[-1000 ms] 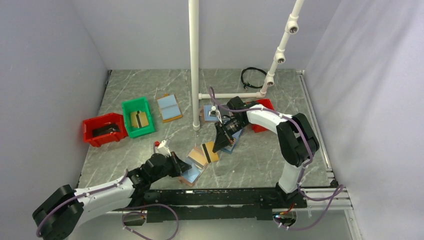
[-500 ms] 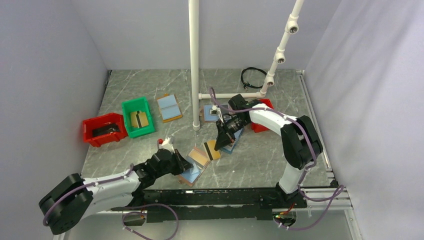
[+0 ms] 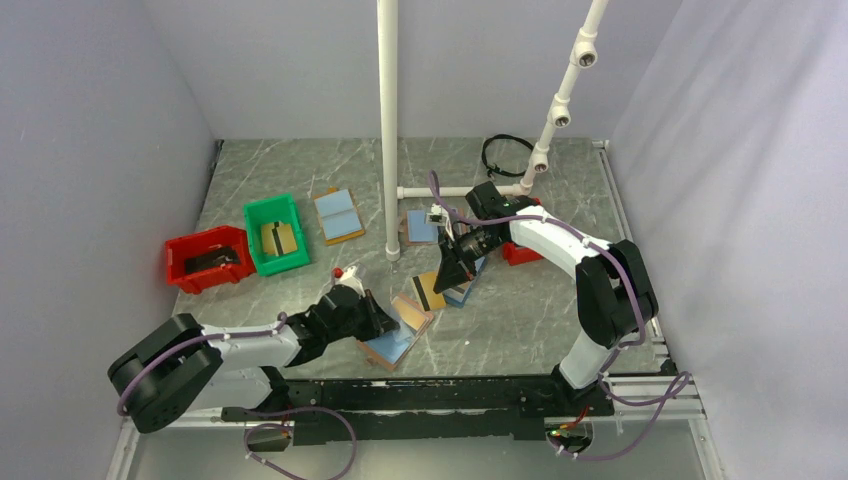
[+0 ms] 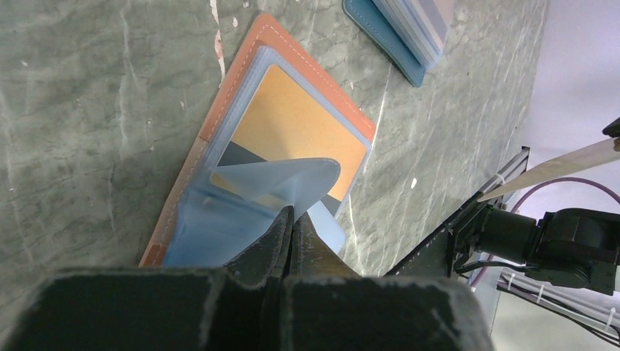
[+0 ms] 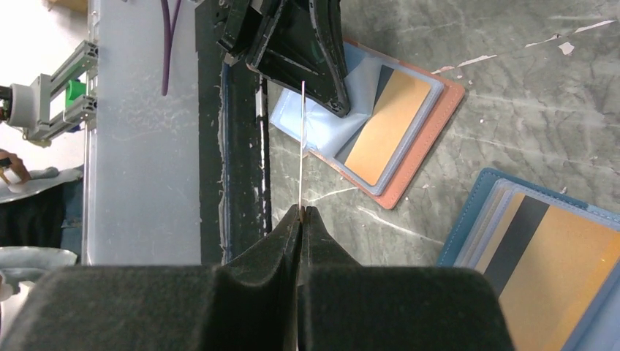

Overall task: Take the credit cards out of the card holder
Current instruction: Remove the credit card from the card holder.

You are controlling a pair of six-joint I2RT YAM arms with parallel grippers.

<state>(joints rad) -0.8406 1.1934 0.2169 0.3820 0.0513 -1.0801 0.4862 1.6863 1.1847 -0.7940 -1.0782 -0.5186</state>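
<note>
The card holder point(image 3: 392, 346) lies open near the table's front, tan-rimmed point(image 4: 322, 79) with light blue sleeves. Its far half shows a gold card with a dark stripe point(image 4: 292, 124). My left gripper point(image 4: 292, 216) is shut on a light blue sleeve flap point(image 4: 285, 179) and lifts it off the near half; in the top view it point(image 3: 378, 322) sits at the holder's left edge. My right gripper point(image 5: 302, 210) is shut on a thin credit card point(image 5: 302, 146), seen edge-on, held in the air above the table. It point(image 3: 446, 278) hovers just beyond the holder.
A navy-rimmed holder point(image 3: 466, 291) with a yellow-striped card point(image 5: 556, 278) lies under the right gripper. A tan holder with blue halves point(image 3: 338, 215), a green bin point(image 3: 275, 235), two red bins point(image 3: 208, 258) point(image 3: 522, 251), a white pole point(image 3: 388, 130) and a black cable point(image 3: 505, 155) stand farther back.
My left gripper has pushed forward and right at the holder, nudging it rightward. My right gripper has moved a little back and right with the card.
</note>
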